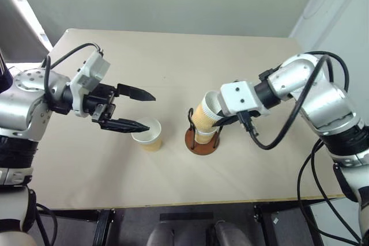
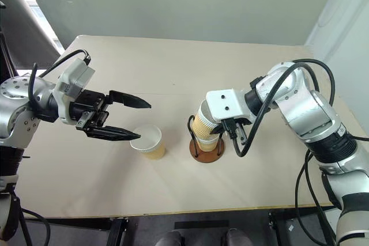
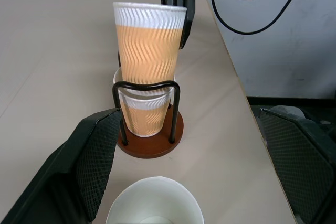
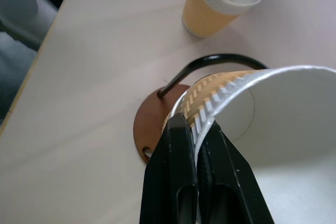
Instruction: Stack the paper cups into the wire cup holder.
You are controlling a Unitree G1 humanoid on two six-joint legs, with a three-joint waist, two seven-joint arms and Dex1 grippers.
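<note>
Right wrist view, lower centre: the right gripper (image 4: 197, 145) pinches the white rolled rim of a light, crushable tan ribbed paper cup (image 4: 262, 108); the left gripper (image 1: 134, 109) gapes wide.

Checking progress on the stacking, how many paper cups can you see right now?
3: one seated in the wire cup holder, one pinched by the right gripper entering it, one standing loose on the table by the left gripper.

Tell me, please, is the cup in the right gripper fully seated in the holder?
Not yet: the held cup sits tilted, only partly nested in the cup inside the wire cup holder.
</note>
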